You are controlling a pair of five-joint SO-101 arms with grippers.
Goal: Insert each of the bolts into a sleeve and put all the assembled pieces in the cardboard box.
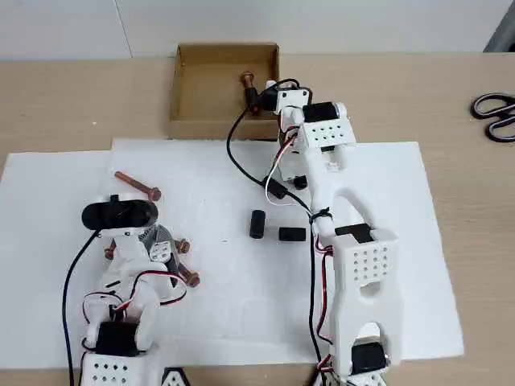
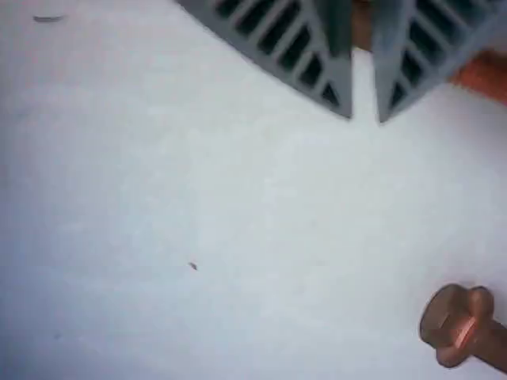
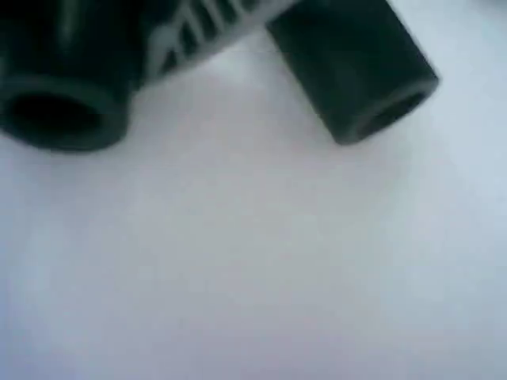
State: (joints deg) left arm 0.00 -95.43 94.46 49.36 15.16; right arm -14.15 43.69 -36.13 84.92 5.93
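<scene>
End effector (image 2: pixel 364 117) over bolt (image 2: pixel 485 79), seemingly crosswise

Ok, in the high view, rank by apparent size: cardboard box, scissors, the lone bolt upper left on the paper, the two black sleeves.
1. cardboard box
2. scissors, partly cut off by the frame edge
3. bolt
4. left sleeve and right sleeve: alike, not ranked

Pairs a left arm (image 1: pixel 133 277) and a right arm (image 1: pixel 331 181), both white printed plastic with black motor blocks (image 1: pixel 117 338) at the joints. Bears grids of small round holes (image 1: pixel 366 261) on the right arm's panels, back from its gripper. Trails black, red and white cables (image 1: pixel 230 149). Ends in grey slatted plastic at the left gripper (image 2: pixel 364 119).
</scene>
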